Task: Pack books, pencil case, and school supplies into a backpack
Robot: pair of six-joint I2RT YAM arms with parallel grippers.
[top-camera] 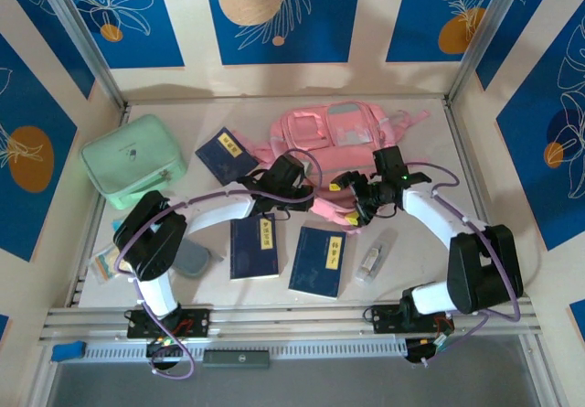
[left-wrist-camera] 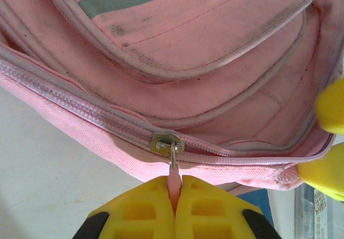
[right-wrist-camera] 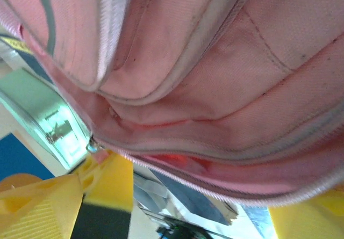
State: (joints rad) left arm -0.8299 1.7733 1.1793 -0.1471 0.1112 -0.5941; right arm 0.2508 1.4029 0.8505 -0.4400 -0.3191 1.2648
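The pink backpack (top-camera: 336, 131) lies at the back centre, its front pockets close up in the left wrist view (left-wrist-camera: 204, 45) and right wrist view (right-wrist-camera: 215, 62). My left gripper (left-wrist-camera: 174, 190) (top-camera: 313, 200) is shut on the pink pull tab of the zip slider (left-wrist-camera: 167, 143) on the backpack's near edge. My right gripper (right-wrist-camera: 177, 201) (top-camera: 353, 202) stands open beside it, the backpack's zip edge lying between its spread fingers (left-wrist-camera: 329, 107). Three navy books (top-camera: 227, 154) (top-camera: 253, 247) (top-camera: 320, 261), the grey-blue pencil case (top-camera: 193, 261) and the clear bottle (top-camera: 372, 260) lie on the table.
A mint-green boxy case (top-camera: 137, 160) stands at the back left. A light flat packet (top-camera: 103, 263) lies at the left edge by the left arm's base. Side walls close in the table; a rail (top-camera: 292, 320) runs along the near edge.
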